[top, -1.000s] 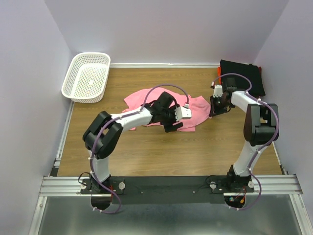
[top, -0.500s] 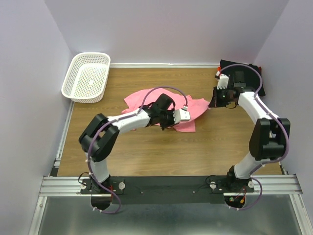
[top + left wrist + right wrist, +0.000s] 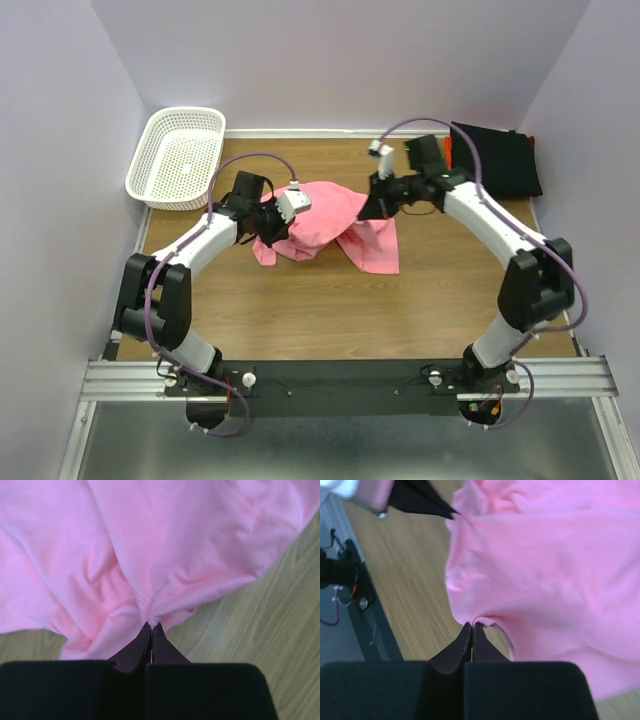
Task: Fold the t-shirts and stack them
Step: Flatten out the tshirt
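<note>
The bright pink t-shirt lies bunched in the middle of the table, partly lifted between both arms. My left gripper is shut on a pinch of its cloth at the left side; in the left wrist view the tips bite a fold of the pink t-shirt. My right gripper is shut on the shirt's right edge, where the tips clamp a hem of the pink cloth. A folded black t-shirt lies at the back right, with a sliver of orange-red cloth at its left edge.
A white lattice basket stands at the back left corner. Purple walls close the table on three sides. The left gripper's dark fingers show at the top left of the right wrist view. Bare wood lies in front of the shirt.
Both grippers have shut on the pink t-shirt. The left arm swung left and back with it, and the right arm moved left from beside the black shirt, so the cloth is gathered and raised.
</note>
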Tool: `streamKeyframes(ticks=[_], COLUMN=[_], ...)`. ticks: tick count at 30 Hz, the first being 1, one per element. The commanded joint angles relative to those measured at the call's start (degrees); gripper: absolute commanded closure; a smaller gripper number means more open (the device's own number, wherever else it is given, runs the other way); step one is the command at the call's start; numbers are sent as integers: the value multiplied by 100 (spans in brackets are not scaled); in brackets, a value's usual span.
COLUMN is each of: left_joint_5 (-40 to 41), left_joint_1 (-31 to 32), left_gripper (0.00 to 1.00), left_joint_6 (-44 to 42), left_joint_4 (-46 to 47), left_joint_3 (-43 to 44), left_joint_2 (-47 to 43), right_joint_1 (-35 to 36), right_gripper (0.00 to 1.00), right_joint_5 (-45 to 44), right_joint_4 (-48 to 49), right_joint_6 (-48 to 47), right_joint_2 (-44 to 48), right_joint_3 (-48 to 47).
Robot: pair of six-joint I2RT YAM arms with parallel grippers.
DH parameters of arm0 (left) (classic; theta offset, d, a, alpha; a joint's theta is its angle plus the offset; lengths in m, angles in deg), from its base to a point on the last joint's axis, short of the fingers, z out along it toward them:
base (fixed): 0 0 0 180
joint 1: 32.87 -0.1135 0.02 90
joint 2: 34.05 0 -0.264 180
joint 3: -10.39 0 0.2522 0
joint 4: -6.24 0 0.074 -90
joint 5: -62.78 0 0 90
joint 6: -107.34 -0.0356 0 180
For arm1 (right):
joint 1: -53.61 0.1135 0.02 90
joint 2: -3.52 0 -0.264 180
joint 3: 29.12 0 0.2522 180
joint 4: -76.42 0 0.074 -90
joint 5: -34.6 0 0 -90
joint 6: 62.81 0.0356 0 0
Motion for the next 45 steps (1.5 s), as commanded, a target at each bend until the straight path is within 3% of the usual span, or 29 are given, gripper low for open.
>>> streamKeyframes(ticks=[1,3,5,6,7,8,10,11,12,15,17,21,25,32,40,43,44,45], left_joint_5=[-657,-675,-850,-895,-912,-947,-939,-913,-921,-887,-712,-184,387,1090,1241,1232,1223,1180], left_joint_1=[-598,-853,-1267,-1381,-1460,-1592,-1637,-1628,-1628,-1366,-1085,66,1050,1658,1878,1887,1896,1914], left_gripper=[100,100,84,64,56,44,38,34,29,29,30,37,37,37,37,42,47,57], left_joint_6=[58,32,32,-29,-82,-143,-433,-495,-556,-776,-925,-979,-829,-943,-1005,-1049,-1066,-1075], left_joint_4=[-294,-373,-487,-644,-715,-855,-996,-1032,-1041,-1102,-1129,-1024,-638,-347,31,75,84,84], left_joint_3=[-266,-179,-47,15,93,233,340,375,376,332,140,-370,-740,-925,-978,-925,-925,-890], left_joint_2=[144,303,391,487,531,532,471,322,225,-109,-363,-715,-717,-374,153,452,522,645], right_joint_1=[873,1190,1516,1543,1517,1465,1368,1298,1193,666,366,251,181,102,23,14,5,-4], right_gripper=[99,99,98,79,67,43,22,18,18,18,24,37,41,44,45,45,45,45], right_joint_5=[65,30,91,265,284,137,-83,-171,-190,-137,-364,-1137,-1620,-1974,-2000,-2018,-2027,-2027], right_joint_4=[206,224,207,206,198,198,206,198,198,154,75,-40,-40,-57,-75,-101,-119,-127], right_joint_6=[154,216,269,330,383,348,252,269,278,260,164,154,216,278,278,234,234,216], right_joint_2=[-809,-1074,-1302,-1330,-1313,-1138,-831,-699,-541,-100,111,138,-20,-504,-504,-539,-548,-574], right_joint_3=[-560,-850,-974,-1018,-1001,-949,-589,-448,-308,281,710,1221,1337,1232,1276,1284,1293,1293])
